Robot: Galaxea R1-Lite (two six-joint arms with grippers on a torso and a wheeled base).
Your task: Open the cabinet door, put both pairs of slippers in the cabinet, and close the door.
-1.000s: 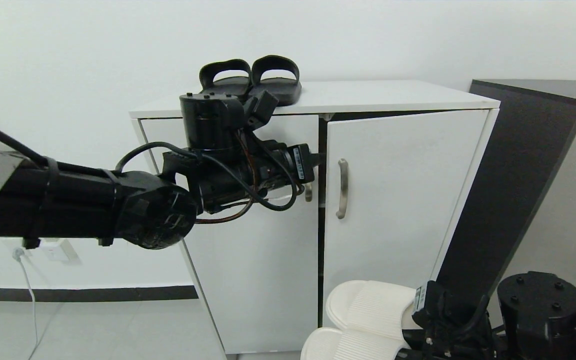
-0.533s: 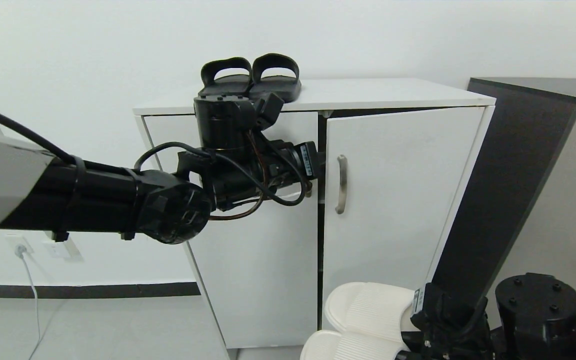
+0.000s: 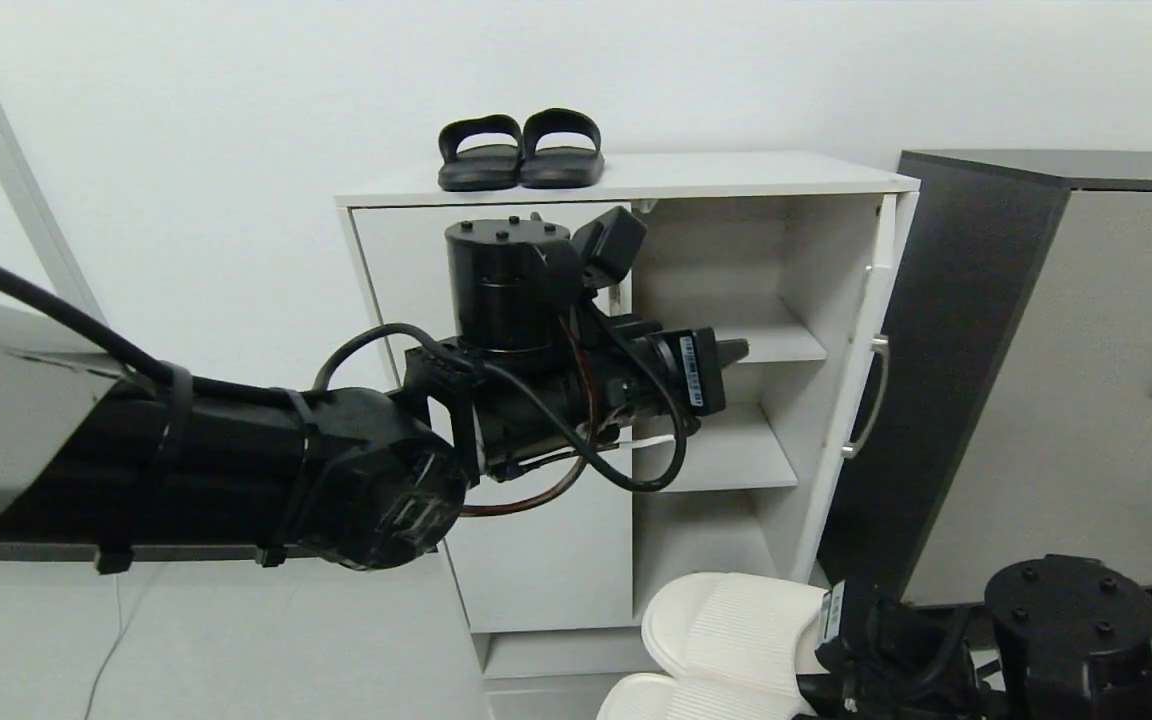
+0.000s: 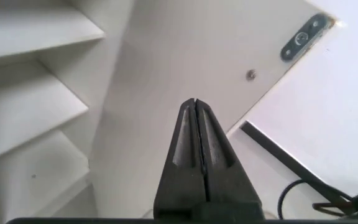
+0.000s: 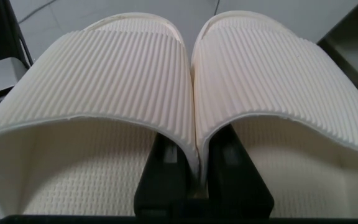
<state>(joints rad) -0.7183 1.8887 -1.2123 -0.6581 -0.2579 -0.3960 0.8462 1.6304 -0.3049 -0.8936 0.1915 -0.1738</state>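
Door open; white pair gripped, ready for a shelf.
On top of the cabinet [image 3: 736, 172] the black slippers [image 3: 521, 152] wait their turn, we reckon. Our left gripper [image 4: 195, 130], fingers pressed together w/ nothing between, hangs before the shelves [image 3: 726, 455]; the door [image 3: 871, 280] stands wide. Low in front, our right gripper [image 5: 194, 180] pinches both white slippers [image 5: 129, 74] by their inner straps, so one grip carries the pair.

The right door [image 3: 851, 300] is swung wide; the shelves [image 3: 736, 455] are open to the front. The left gripper [image 3: 733, 350] stands before the middle gap, white slippers [image 3: 726, 620] before the bottom one.
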